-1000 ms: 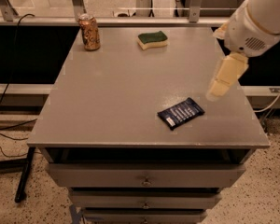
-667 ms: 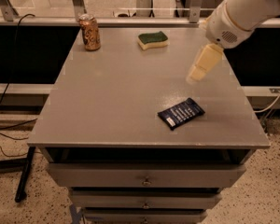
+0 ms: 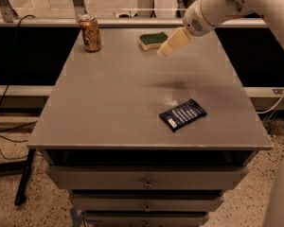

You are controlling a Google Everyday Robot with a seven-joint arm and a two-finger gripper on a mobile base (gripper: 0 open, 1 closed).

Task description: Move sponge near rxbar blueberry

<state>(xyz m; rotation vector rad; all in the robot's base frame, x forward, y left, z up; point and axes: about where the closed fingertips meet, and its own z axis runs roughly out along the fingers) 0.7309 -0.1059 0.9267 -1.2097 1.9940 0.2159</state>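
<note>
The sponge [image 3: 152, 39], dark green on top with a pale yellow base, lies at the far middle of the grey table [image 3: 109, 103]. The rxbar blueberry [image 3: 182, 114], a flat navy wrapper with white text, lies toward the front right of the table. My gripper [image 3: 164, 52] hangs above the table just right of and in front of the sponge, apart from it. It holds nothing that I can see.
A brownish drink can [image 3: 90, 32] stands upright at the far left corner. The table has drawers under its front edge [image 3: 146, 178]. A glass rail runs behind the table. My arm [image 3: 236, 4] reaches in from the upper right.
My gripper has moved left and toward the back of the table, from beside the right edge to close by the sponge. The sponge, bar and can have not moved.
</note>
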